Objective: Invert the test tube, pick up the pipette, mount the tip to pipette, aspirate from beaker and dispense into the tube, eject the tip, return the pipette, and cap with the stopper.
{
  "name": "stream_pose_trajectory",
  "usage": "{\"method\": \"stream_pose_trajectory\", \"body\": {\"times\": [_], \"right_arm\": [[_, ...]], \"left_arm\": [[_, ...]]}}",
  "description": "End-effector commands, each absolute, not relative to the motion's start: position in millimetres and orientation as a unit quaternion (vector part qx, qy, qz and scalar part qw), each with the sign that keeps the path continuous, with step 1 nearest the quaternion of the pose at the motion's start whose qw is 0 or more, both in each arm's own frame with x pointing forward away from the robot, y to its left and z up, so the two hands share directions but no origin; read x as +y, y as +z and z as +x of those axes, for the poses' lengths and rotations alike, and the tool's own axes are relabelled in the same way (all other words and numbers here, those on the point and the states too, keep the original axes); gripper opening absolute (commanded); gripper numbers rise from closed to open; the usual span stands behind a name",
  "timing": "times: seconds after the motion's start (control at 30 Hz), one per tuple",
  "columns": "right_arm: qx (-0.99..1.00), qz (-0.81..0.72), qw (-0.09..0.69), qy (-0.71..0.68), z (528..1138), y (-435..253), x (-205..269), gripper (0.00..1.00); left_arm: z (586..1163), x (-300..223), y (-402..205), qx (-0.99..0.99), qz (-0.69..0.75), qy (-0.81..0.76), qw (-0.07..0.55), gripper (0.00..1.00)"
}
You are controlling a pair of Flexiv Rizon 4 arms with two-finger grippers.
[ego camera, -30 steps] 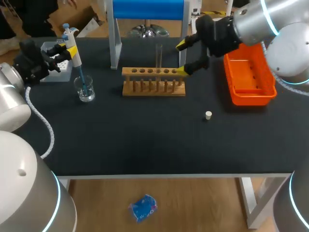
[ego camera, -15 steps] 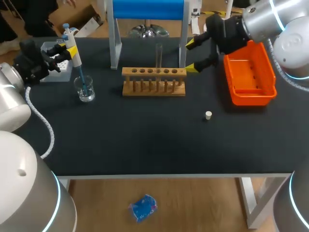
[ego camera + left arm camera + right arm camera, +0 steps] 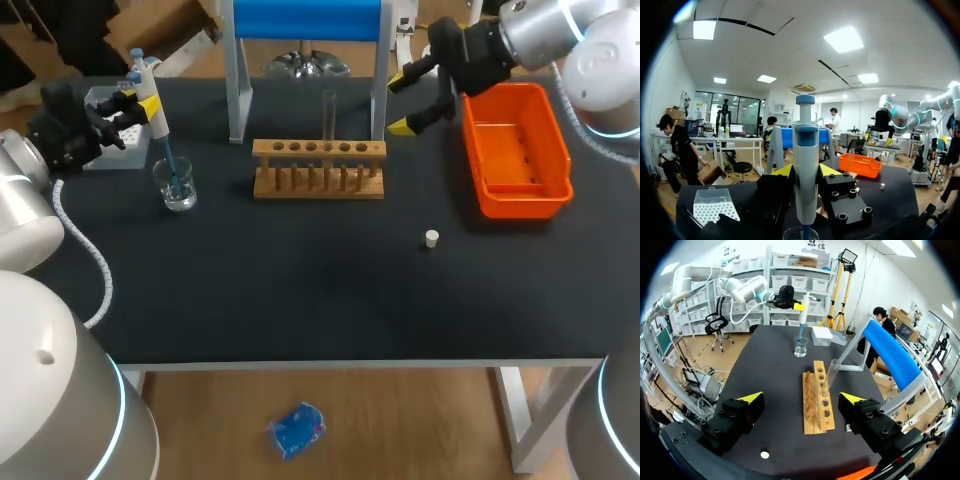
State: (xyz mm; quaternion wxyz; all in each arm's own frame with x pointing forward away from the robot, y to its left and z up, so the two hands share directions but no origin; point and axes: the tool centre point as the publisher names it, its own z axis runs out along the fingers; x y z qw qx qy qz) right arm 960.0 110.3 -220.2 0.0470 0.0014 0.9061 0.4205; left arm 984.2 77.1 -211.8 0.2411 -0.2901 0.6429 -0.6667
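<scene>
My head camera looks down from above and behind onto the whole surface (image 3: 300,290). The left wrist camera sits low and very close behind the pipette (image 3: 805,165), facing across to the orange bin (image 3: 860,165). The right wrist camera looks back from high over that end, sharing the wooden rack (image 3: 817,402) with the head view.

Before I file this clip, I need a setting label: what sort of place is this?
Most likely a laboratory bench set up for liquid handling: a wooden test tube rack holding one upright glass test tube, a pipette above a small glass beaker, and a pipette tip box beside them.
</scene>
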Motion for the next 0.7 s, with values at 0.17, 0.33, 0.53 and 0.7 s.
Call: {"method": "stream_pose_trajectory", "body": {"times": [0.17,0.33,0.53,0.7], "right_arm": [[0.905,-0.005,0.026,0.425,982,-231,116,1.00],[0.906,-0.009,0.020,0.424,986,-234,120,1.00],[0.907,-0.010,0.016,0.422,990,-235,123,1.00],[0.906,-0.009,0.018,0.422,994,-234,124,1.00]], "left_arm": [[985,77,-212,0.642,-0.290,-0.667,0.242,0.00],[985,77,-212,0.642,-0.290,-0.667,0.242,0.00],[985,77,-212,0.642,-0.290,-0.667,0.242,0.00],[985,77,-212,0.642,-0.290,-0.667,0.242,0.00]]}}
